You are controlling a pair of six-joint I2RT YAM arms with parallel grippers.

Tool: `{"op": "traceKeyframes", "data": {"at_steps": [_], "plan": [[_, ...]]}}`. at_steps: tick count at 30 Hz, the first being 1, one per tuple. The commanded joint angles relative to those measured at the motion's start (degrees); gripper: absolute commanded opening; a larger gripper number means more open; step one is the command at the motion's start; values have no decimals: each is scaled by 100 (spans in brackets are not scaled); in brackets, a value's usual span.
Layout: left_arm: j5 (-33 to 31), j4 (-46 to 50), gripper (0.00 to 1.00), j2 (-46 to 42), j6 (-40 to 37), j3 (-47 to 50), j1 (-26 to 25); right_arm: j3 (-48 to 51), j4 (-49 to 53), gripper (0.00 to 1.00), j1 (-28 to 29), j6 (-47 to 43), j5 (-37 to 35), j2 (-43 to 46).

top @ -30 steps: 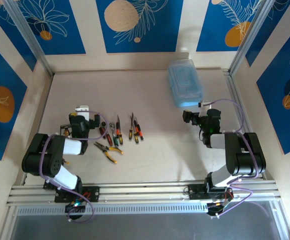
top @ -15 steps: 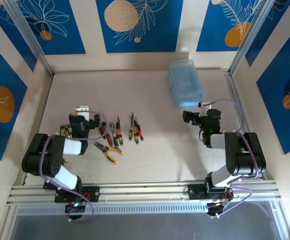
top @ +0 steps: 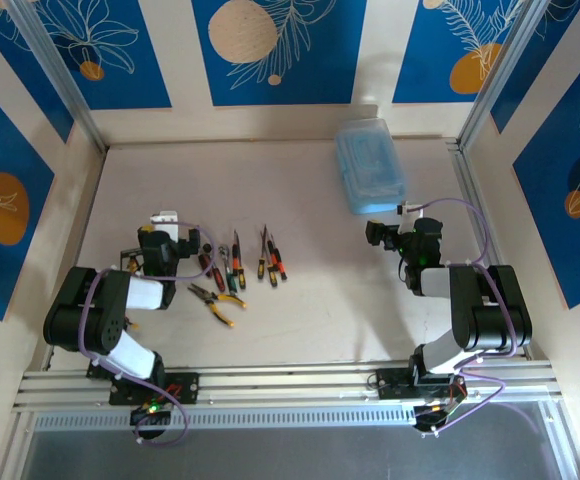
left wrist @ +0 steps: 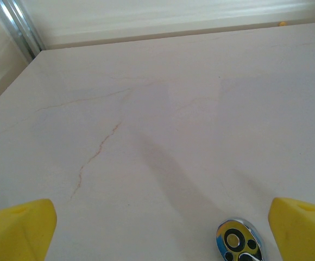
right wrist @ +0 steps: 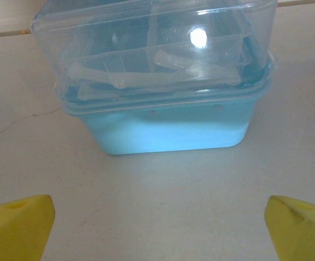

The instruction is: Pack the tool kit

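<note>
left pincer (left wrist: 157,228): I see it spread wide over the bare desk (left wrist: 163,109), empty.
pliers and screwdrivers (top: 235,265): lying loose on the desk, just right of the left pincer.
case (right wrist: 157,98): lid down, at the desk's far right.
right pincer (right wrist: 157,223): spread wide, empty, facing the case without touching it.

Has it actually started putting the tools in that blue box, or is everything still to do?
Nothing looks done yet: the pliers and screwdrivers lie loose on the table, and the blue case sits apart with its lid shut. Nothing is in hand; both arms' jaws stand open and empty. Still to do: open the case, load every tool, close it.
</note>
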State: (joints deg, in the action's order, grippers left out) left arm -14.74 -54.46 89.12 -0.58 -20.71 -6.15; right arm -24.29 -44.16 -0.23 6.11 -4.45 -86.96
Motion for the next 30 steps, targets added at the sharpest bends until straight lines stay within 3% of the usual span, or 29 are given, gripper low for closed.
{"op": "traceKeyframes", "data": {"at_steps": [1,5,10,14,18,23,30], "plan": [[120,-144,100,51,-19,28,70,-2,-124,99,-10,-4,49,-36],[-20,725,100,-399,-57,-226,44,-15,35,99,126,-13,-344,237],[-418,4093,100,-1451,267,-1492,33,-1150,3337,99,402,451,-845,1592],[60,5983,100,-1623,482,-2570,22,-2543,5308,99,283,799,-667,1702],[550,7704,100,-1253,722,-3773,19,-4028,6279,99,139,514,-274,903],[1096,9386,100,-563,1099,-5007,19,-6120,7278,99,133,139,-92,-741],[1334,9768,100,-445,1246,-5163,-25,-8360,8061,99,144,79,-370,-2658]]}}
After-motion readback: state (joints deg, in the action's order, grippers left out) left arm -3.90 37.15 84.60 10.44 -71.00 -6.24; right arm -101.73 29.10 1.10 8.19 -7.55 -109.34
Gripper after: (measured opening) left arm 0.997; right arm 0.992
